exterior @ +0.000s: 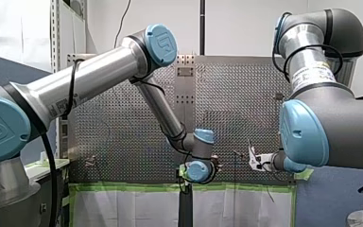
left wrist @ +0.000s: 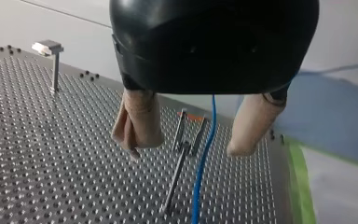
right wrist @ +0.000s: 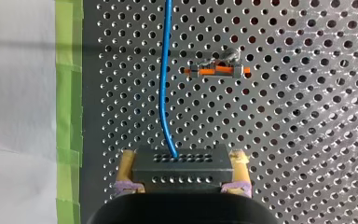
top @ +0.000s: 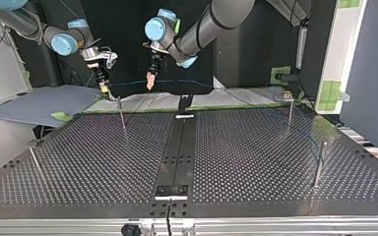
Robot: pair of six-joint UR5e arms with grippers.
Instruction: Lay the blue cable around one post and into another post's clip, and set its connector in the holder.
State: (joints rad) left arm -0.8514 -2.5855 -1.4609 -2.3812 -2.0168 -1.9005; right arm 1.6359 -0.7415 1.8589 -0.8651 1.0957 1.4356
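My right gripper [right wrist: 182, 158] is shut with its yellow pads on a black connector block [right wrist: 182, 169] that has rows of small holes. The blue cable [right wrist: 163, 84] leaves the block and runs ahead over the perforated plate, passing beside a post with an orange clip [right wrist: 216, 70]. My left gripper [left wrist: 186, 149] is open, its beige fingers [left wrist: 137, 126] on either side of the blue cable [left wrist: 204, 154] without touching it. A thin post with an orange clip [left wrist: 181, 135] stands just ahead of them. In the top view both grippers hang over the far edge, with the cable [top: 128, 83] strung between them.
More thin posts stand on the perforated table: one far right [top: 291, 110], one near right [top: 319, 162], one near left [top: 35, 162], and one below my right gripper [top: 122, 115]. A post with a white cap [left wrist: 55, 65] is off to the side. Green tape [right wrist: 67, 93] edges the plate.
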